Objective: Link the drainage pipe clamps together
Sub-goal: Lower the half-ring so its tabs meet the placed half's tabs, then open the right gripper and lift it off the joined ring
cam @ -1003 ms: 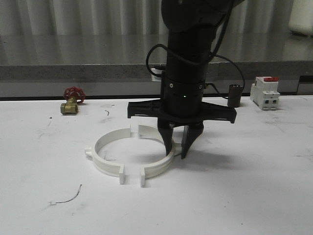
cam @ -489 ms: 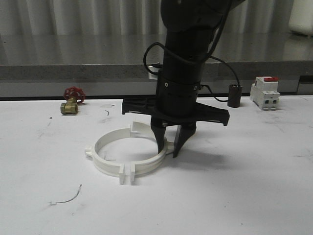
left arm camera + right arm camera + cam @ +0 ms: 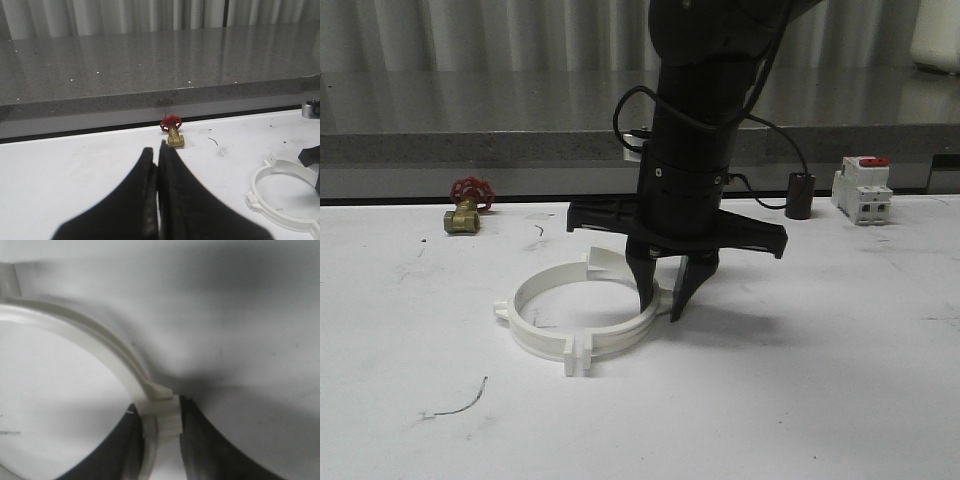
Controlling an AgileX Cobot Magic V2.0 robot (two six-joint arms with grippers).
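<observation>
Two white drainage pipe clamps lie on the white table as one ring. The left clamp (image 3: 525, 322) rests free. The right clamp (image 3: 620, 342) is pinched at its outer tab by my right gripper (image 3: 660, 308), which comes straight down and is shut on it. Their front flanges (image 3: 578, 356) stand side by side, touching or nearly so. The rear flanges (image 3: 594, 264) sit partly behind the arm. In the right wrist view the right gripper (image 3: 160, 440) clasps the clamp's tab (image 3: 162, 415) from both sides. My left gripper (image 3: 157, 151) is shut and empty, off to the side of the ring (image 3: 255, 187).
A brass valve with a red handwheel (image 3: 467, 205) sits at the back left. A white breaker with a red top (image 3: 861, 190) and a black cylinder (image 3: 801, 195) stand at the back right. A thin wire scrap (image 3: 460, 400) lies near the front. A grey ledge (image 3: 470, 145) bounds the table's far side.
My right gripper has slid left with the right clamp. The wide gap between the front flanges has closed and the two halves now meet.
</observation>
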